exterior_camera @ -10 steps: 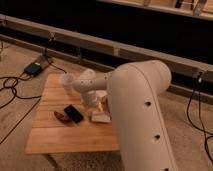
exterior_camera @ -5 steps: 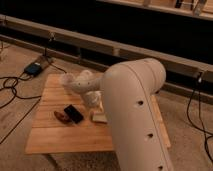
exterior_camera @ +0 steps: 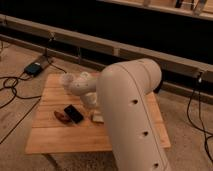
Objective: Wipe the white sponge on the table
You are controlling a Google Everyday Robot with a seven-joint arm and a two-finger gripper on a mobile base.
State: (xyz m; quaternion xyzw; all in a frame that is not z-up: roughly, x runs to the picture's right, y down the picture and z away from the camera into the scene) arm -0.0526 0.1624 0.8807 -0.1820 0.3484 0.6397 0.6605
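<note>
The table (exterior_camera: 55, 137) is a low one with a light wood plank top. The white sponge (exterior_camera: 97, 118) lies flat near its middle, partly hidden behind my large white arm (exterior_camera: 130, 115). My gripper (exterior_camera: 90, 101) hangs down from the wrist right over the sponge's far edge, at or just above it. Whether it touches the sponge does not show.
A black flat slab (exterior_camera: 74, 113) and a small brown object (exterior_camera: 61, 116) lie left of the sponge. A pale translucent cup (exterior_camera: 65, 79) stands at the table's far left. A dark box (exterior_camera: 33, 68) and cables (exterior_camera: 10, 85) lie on the floor at left.
My arm has swung a little to the left and covers less of the table's right side. The sponge has stayed in nearly the same place.
</note>
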